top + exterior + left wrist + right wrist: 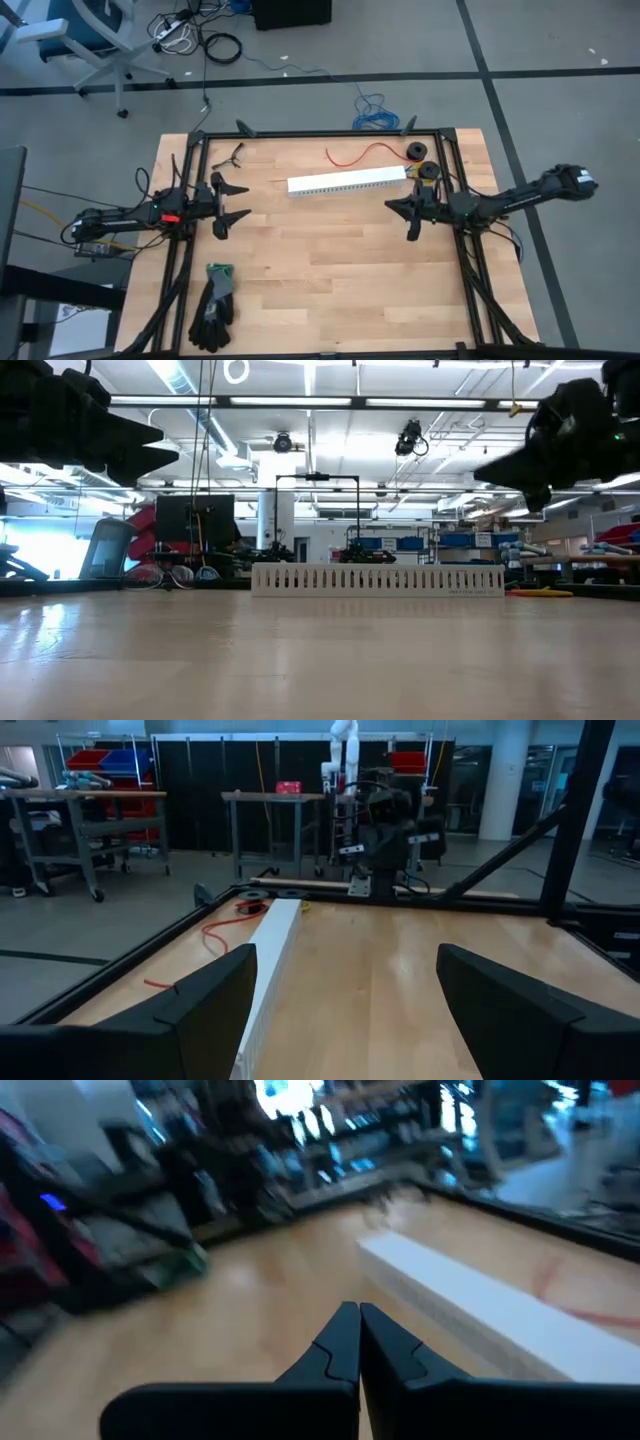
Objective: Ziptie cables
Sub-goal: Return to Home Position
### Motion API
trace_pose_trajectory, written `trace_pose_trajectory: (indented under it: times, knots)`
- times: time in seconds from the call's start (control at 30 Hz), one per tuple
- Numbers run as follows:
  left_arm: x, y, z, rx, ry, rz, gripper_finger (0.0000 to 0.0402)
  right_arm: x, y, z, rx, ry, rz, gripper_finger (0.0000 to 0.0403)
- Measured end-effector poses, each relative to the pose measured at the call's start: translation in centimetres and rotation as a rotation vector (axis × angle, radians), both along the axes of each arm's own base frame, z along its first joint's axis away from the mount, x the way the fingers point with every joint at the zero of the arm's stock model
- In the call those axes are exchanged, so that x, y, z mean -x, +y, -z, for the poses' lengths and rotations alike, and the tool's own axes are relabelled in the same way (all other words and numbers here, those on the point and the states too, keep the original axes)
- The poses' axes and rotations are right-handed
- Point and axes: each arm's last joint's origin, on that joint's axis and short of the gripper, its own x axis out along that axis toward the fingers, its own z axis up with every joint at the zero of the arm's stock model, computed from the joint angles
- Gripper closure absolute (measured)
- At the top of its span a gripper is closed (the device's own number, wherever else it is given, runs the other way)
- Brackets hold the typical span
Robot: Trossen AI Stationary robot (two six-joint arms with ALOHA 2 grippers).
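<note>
The work on the table [330,270] looks finished, so what remains is to draw both arms back to rest without disturbing it. My left gripper [244,200] hangs over the left side, fingers spread wide and empty. My right gripper [358,1315] hangs over the right side, near one end of the white duct [348,182], and its fingers seem pressed together on nothing.

I see no cables in the duct. I judge they lie inside the duct, under its lid, toward the table's far edge. To do this well I should lift first, then retreat, so the right arm clears the duct end and the spools [415,152] beside it.

A loose red wire [365,152] lies just behind the duct, and gloves [213,305] lie near the front left corner. The table is pale wood in a black frame [330,133]. Beyond it stretches a workshop with benches, shelves and ceiling lights.
</note>
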Motion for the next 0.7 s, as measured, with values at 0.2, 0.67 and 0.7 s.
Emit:
trace_pose_trajectory:
  times: [0.2, 0.67, 0.7]
  knots:
    - [0.0, 0.0, -0.2, -0.001, -0.019, 0.0, 0.008, 1.3, 0.9, 1.0, 0.038, 0.126, 0.019, 0.0403]
    - [0.0, 0.0, -0.2, -0.001, -0.017, 0.0, 0.008, 3.9, 0.1, -0.8, 0.202, -0.044, -0.132, 0.0403]
    - [0.0, 0.0, -0.2, -0.001, -0.017, 0.0, 0.008, 3.9, 0.1, -0.7, 0.203, -0.037, -0.16, 0.0403]
